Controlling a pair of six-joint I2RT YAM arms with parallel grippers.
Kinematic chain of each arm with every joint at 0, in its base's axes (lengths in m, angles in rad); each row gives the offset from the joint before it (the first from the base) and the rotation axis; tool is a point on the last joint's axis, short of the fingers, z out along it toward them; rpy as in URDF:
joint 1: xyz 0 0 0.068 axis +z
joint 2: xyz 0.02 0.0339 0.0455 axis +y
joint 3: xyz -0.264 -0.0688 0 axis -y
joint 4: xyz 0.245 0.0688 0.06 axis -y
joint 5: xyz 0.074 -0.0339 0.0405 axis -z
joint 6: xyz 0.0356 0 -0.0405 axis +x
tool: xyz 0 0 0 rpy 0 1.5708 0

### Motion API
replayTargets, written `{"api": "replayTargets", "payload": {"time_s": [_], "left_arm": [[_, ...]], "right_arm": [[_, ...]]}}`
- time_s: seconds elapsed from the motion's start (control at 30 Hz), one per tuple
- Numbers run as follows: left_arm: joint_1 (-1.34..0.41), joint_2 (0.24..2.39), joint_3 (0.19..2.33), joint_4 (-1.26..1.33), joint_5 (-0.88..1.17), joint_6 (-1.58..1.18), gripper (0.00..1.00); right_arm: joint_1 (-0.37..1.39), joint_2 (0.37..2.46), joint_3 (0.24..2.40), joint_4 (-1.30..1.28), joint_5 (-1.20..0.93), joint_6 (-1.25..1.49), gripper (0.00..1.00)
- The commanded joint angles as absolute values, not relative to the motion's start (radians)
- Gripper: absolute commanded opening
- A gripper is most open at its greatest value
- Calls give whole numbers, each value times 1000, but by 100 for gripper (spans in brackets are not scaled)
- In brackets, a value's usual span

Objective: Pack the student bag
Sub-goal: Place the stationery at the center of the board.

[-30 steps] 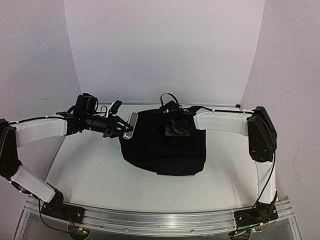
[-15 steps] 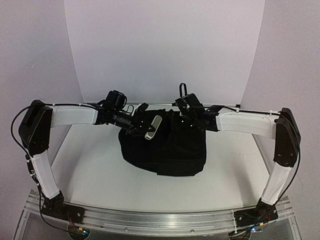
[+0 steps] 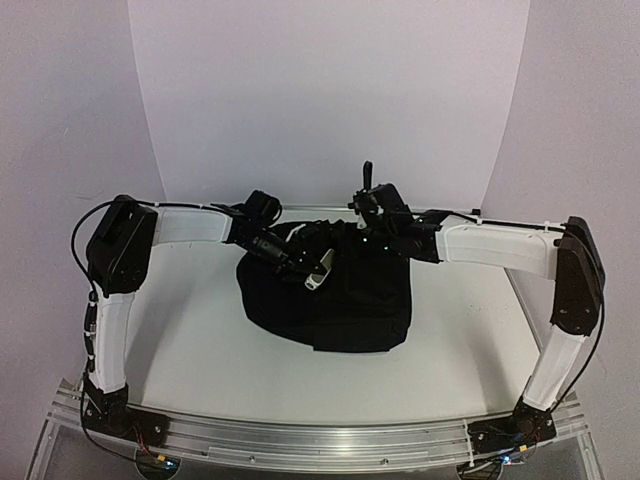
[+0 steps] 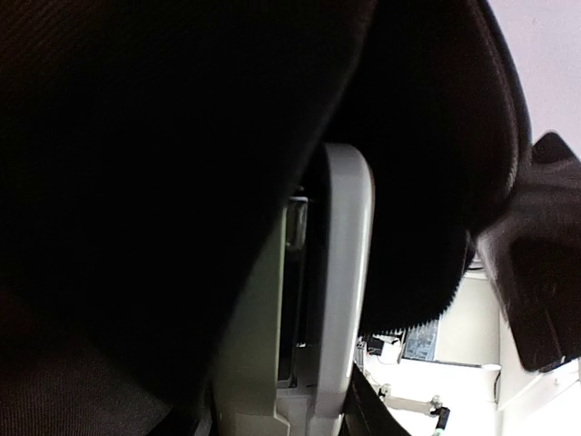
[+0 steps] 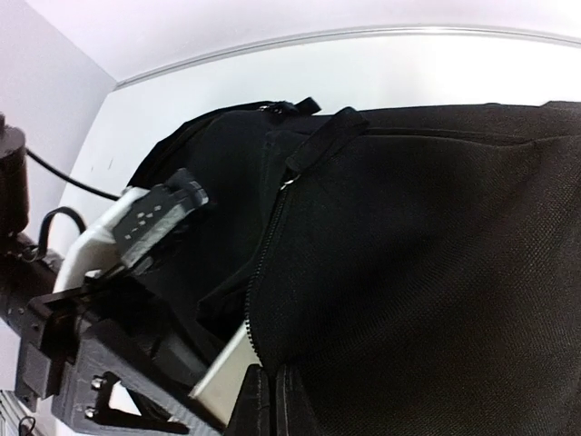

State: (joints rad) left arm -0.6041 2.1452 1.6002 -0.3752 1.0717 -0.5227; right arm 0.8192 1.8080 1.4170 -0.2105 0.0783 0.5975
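The student bag [image 3: 345, 300], a large black fabric backpack, lies mid-table with its zipper mouth [image 5: 263, 263] open toward the left. My left gripper [image 3: 305, 262] is shut on a pale grey stapler-like object [image 3: 320, 273] and reaches into that mouth. In the left wrist view the object [image 4: 343, 272] stands upright between dark bag fabric [image 4: 136, 182] on both sides, and my gripper [image 4: 300, 404] is mostly hidden. My right gripper [image 5: 272, 400] is shut on the bag's edge beside the zipper, holding it raised. The pale object [image 5: 222, 372] shows just left of it.
A white tabletop [image 3: 180, 340] spreads around the bag, closed in by a curved white backdrop [image 3: 330, 100]. An aluminium rail [image 3: 320, 440] runs along the near edge. Both forearms meet over the bag's top, close together.
My left arm swung right, carrying the pale object from the bag's left edge into its mouth. The right gripper moved back and up with the bag's edge.
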Motion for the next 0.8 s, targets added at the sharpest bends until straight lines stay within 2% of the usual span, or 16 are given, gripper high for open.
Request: {"api": "replayTargets", "payload": {"time_s": [0.0, 0.2, 0.37, 0.53, 0.6, 0.67, 0.7, 0.77], "left_arm": [[-615, 2167, 1682, -256, 1086, -588, 0], [-644, 2175, 1618, 115, 1049, -754, 0], [-666, 2175, 1538, 277, 988, -791, 2], [-676, 2207, 1535, 303, 1033, -815, 20], [-676, 2182, 1512, 284, 1032, -796, 31], [-678, 2132, 1475, 236, 1003, -744, 41], [-677, 2094, 1463, 190, 979, -695, 47], [-677, 2035, 1434, 85, 922, -621, 58]], "right_arm": [[862, 1755, 1444, -94, -99, 575, 0], [885, 1726, 1366, -12, -148, 641, 0], [885, 1688, 1317, -10, -105, 646, 0], [885, 1689, 1292, -9, -135, 652, 0], [885, 1685, 1284, -9, -141, 660, 2], [885, 1662, 1278, -17, -114, 663, 14], [885, 1648, 1274, -24, -96, 661, 26], [885, 1613, 1273, -44, -44, 654, 38]]}}
